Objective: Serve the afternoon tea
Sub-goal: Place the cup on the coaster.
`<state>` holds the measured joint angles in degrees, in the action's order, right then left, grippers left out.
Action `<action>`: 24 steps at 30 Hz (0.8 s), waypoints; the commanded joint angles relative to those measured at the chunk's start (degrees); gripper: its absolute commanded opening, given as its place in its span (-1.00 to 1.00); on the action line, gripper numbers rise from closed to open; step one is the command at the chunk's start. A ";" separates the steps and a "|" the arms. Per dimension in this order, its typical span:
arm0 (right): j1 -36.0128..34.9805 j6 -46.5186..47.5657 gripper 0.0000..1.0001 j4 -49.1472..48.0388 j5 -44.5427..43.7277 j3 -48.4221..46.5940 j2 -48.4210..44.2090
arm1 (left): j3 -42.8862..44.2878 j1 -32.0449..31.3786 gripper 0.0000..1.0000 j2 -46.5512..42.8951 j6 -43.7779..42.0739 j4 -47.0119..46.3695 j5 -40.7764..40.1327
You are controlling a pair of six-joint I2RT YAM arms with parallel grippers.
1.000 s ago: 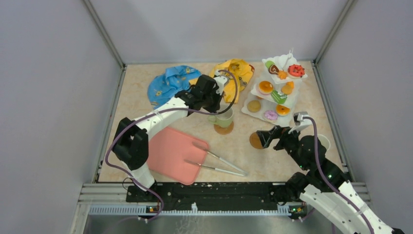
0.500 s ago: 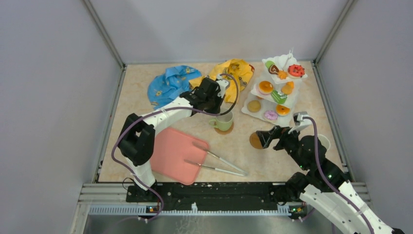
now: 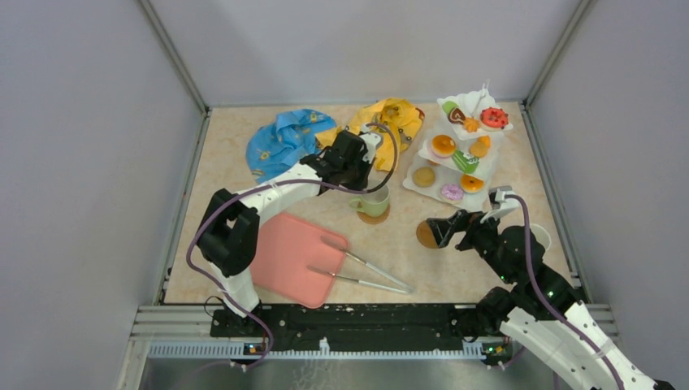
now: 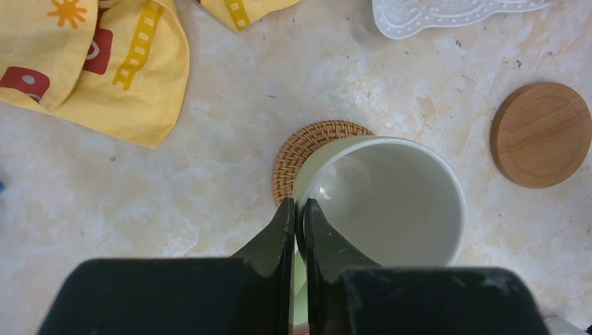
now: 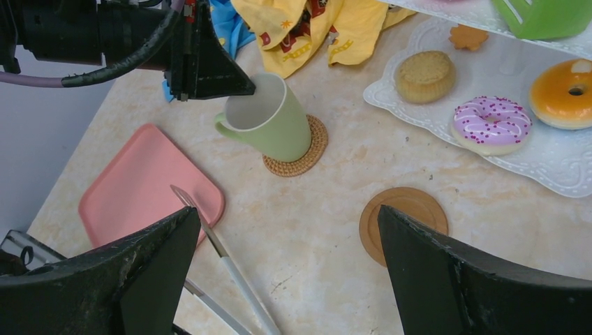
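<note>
The pale green mug sits on a woven brown coaster. My left gripper is shut on the mug's rim; the left wrist view shows its jaws pinching the rim of the mug. A smooth wooden coaster lies bare to the right. My right gripper is open and empty high above it. The white three-tier stand holds toy pastries, such as a pink donut. The white mug is mostly hidden behind my right arm.
A pink tray lies front left with metal tongs resting across its edge. A blue cloth and a yellow cloth lie crumpled at the back. Grey walls enclose the table.
My left arm has shifted a little, and the green mug now shows more clearly on its coaster. The right arm has not moved.
</note>
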<state>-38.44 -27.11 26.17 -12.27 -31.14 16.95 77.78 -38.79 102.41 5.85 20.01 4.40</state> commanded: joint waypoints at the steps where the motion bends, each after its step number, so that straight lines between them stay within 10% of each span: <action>1: 0.14 0.26 0.98 -2.56 1.01 -0.03 0.01 | -0.09 -0.29 -0.70 -1.72 0.70 -5.48 0.73; 8: 0.12 0.15 0.98 -2.96 -0.07 0.33 0.30 | 0.61 -0.28 0.15 -4.16 0.59 -4.52 1.46; 9: 0.12 -0.39 0.98 -2.89 -0.90 0.44 0.51 | 0.95 -0.24 0.81 -4.61 0.62 -4.05 1.67; 10: 0.15 -0.92 0.98 -2.51 -2.00 0.35 1.02 | 1.27 -0.24 0.96 -5.16 0.64 -3.90 1.80; 24: 0.14 -16.89 0.98 11.22 -19.24 -7.81 15.44 | -6.75 0.01 0.98 -22.08 2.85 -8.30 0.83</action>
<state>-38.44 -33.04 30.55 -22.44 -32.18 27.27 75.16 -38.79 86.96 7.66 15.55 5.37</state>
